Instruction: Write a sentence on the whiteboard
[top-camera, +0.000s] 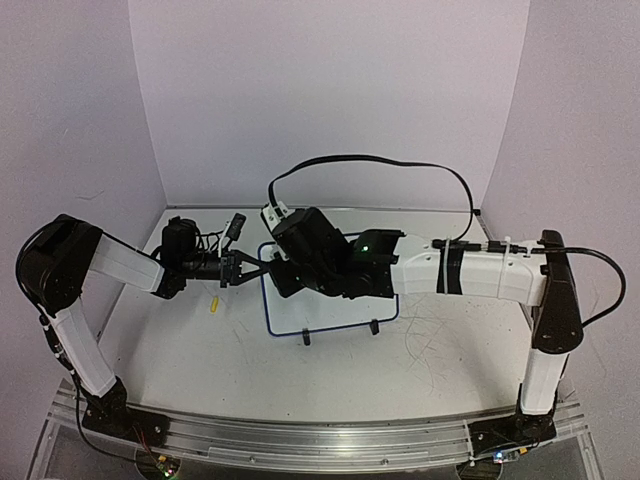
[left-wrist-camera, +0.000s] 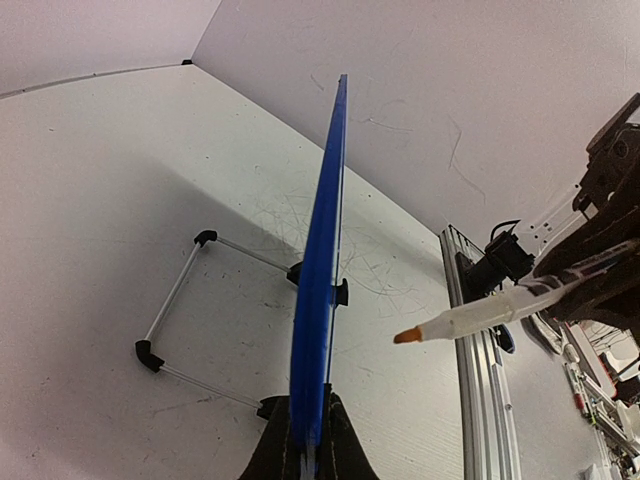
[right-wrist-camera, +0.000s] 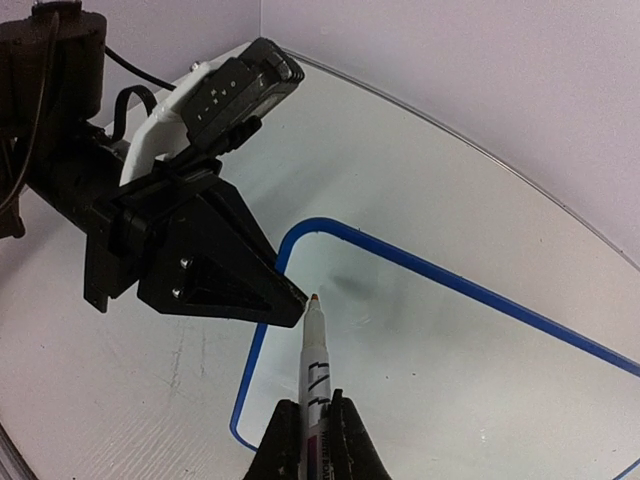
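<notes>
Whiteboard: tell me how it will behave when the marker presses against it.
The whiteboard looks thin and light, so it would probably tip or slide if unheld. Its wire stand seems flimsy. The left gripper pinching its edge should steady it, though the far side may flex under the marker.

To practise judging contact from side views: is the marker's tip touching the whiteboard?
Apart. The left wrist view shows the whiteboard edge-on, with a plain gap between it and the tip of the marker.
</notes>
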